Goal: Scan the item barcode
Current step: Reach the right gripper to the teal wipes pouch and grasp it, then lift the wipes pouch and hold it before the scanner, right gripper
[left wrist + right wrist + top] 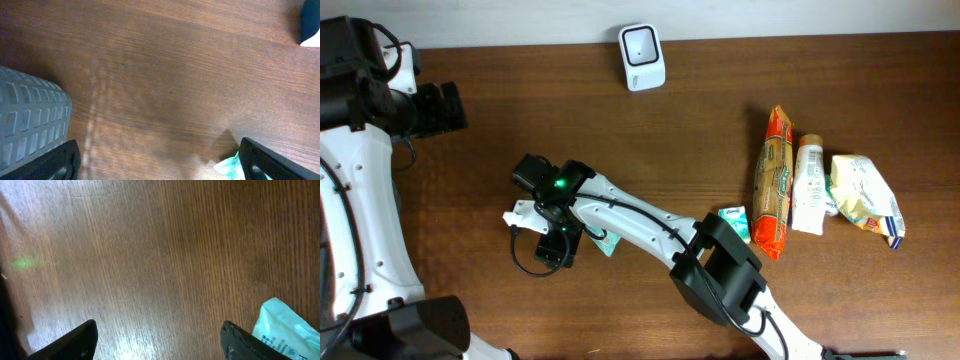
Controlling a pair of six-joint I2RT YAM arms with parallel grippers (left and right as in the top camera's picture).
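The right gripper (159,341) has its jaws spread wide, with only bare table (150,255) between them. The teal packet (286,328) lies flat just beside one finger, left of the centre. Only a corner of it shows, so I cannot tell its long axis. The left gripper (157,161), far left, is also spread and empty. The scanner (642,57) stands at the far edge.

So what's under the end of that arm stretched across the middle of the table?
Mostly bare table, seen between the open fingers of the right arm. A small teal packet pokes out beside them. From above, the arm covers the rest of it.
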